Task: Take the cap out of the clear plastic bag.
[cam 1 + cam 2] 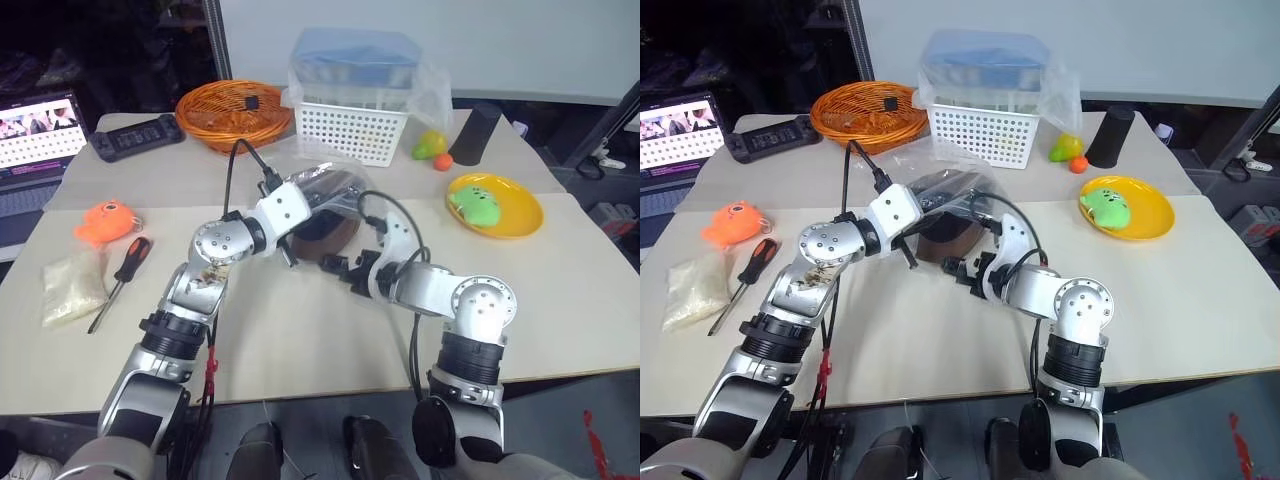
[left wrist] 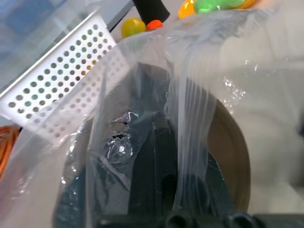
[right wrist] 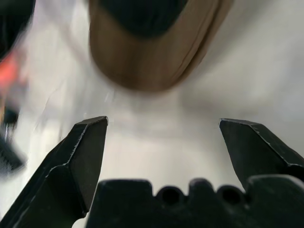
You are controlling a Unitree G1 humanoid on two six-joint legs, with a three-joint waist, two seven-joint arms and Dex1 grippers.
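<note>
Resting on beige table: cap | left hand pinching clear plastic bag | right hand agape

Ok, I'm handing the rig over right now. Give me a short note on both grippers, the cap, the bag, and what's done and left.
Left gripper: shut on the clear plastic bag, holding it up above the table.
Right gripper: open, holding nothing, just short of the cap.
Cap: lies on the table under the raised bag, its brown brim sticking out of the bag's mouth, crown under plastic.
Done: bag lifted, cap partly exposed.
Left: grip the cap, pull it clear.
</note>
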